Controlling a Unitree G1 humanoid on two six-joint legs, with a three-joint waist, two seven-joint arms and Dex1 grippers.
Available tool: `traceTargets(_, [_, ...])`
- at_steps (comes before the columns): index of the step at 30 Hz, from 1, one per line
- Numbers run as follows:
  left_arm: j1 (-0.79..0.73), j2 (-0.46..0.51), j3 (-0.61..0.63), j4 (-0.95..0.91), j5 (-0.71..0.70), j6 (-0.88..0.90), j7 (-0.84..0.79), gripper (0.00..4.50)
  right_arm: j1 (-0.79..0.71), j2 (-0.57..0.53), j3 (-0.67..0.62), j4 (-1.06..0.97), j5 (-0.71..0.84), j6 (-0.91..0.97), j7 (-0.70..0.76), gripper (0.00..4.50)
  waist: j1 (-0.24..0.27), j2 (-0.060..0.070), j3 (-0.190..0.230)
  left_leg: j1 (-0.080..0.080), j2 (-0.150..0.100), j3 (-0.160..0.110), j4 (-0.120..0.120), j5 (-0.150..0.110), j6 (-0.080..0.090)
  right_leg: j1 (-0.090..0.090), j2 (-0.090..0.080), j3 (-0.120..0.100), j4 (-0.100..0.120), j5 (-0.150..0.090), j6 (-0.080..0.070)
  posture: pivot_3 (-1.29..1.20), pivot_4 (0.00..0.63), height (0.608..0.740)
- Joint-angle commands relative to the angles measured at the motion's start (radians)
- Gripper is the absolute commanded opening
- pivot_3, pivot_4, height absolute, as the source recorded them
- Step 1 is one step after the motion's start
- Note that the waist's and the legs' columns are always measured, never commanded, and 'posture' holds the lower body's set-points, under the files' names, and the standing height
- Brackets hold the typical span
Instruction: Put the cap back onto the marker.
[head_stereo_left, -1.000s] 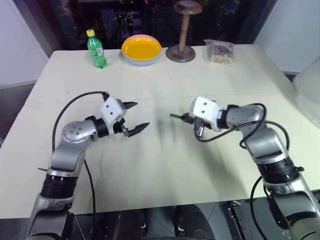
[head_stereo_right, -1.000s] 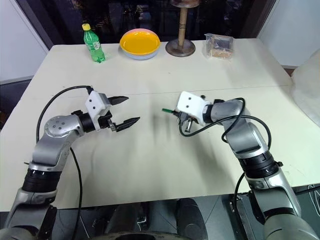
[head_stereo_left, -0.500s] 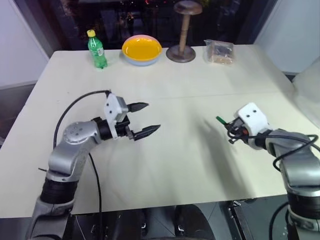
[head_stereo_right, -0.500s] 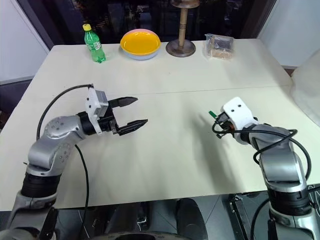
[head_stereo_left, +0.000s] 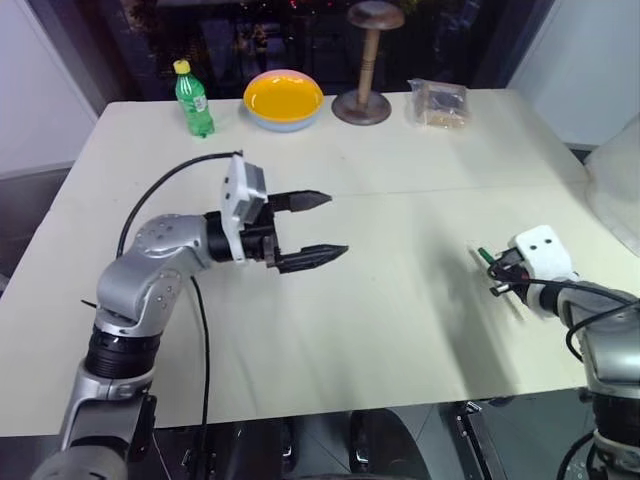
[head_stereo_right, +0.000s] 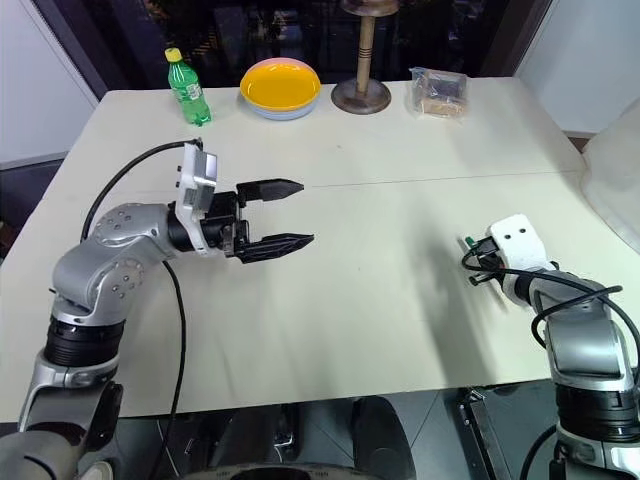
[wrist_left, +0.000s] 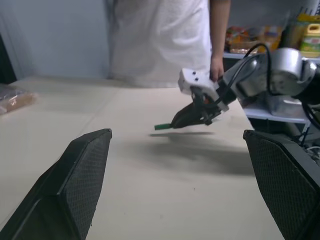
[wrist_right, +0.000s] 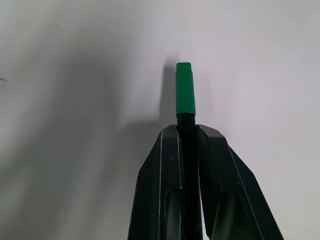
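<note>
Right tool (wrist_right: 185, 131) clamped on the dark marker (wrist_right: 186, 122), green cap (wrist_right: 184, 88) seated on its protruding end, low over the bench (head_stereo_left: 400, 190) — left tool (head_stereo_left: 310, 226) spread wide, empty, well apart; releasing from height risks the marker rolling away.

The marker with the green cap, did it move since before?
Yes. The right tool, shut on the marker with its green cap on, carried it from the table's middle toward the robot's right edge, away from the wooden stand.
</note>
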Motion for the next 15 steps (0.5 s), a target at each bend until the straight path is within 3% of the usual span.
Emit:
traceTargets(1, [-0.042,0.010,0.028,-0.037,-0.041,0.015,0.011,4.42,-0.011,-0.016,-0.034,0.055,0.010,-0.058,-0.029,0.00,0.000,0.000,0.000,0.000,0.000,0.000,0.000,0.000,0.000,0.000,0.000,0.000,0.000,0.000,0.000,0.00,0.150,0.740])
traceTargets(12, [-0.058,0.017,0.038,-0.050,-0.057,0.018,0.061,4.42,-0.061,-0.011,-0.012,0.227,0.029,-0.172,-0.073,0.00,0.001,0.000,0.000,0.001,0.000,0.000,0.000,0.001,-0.001,0.001,0.000,0.000,0.000,0.000,0.000,0.00,0.150,0.740])
traceTargets(13, [-0.058,0.018,0.038,-0.050,-0.058,0.017,0.061,4.50,-0.060,-0.013,-0.008,0.231,0.030,-0.176,-0.071,0.97,0.001,0.000,0.000,0.001,0.000,0.000,0.000,0.001,-0.001,0.001,0.000,0.000,0.000,0.000,0.000,0.00,0.150,0.740])
traceTargets(15, [-0.054,0.024,0.037,-0.047,-0.057,0.014,0.056,4.50,-0.054,-0.017,-0.007,0.226,0.033,-0.173,-0.068,1.83,0.000,0.000,0.000,0.001,0.000,0.000,0.000,0.001,-0.002,0.001,0.000,0.001,0.000,0.000,0.000,0.00,0.150,0.740])
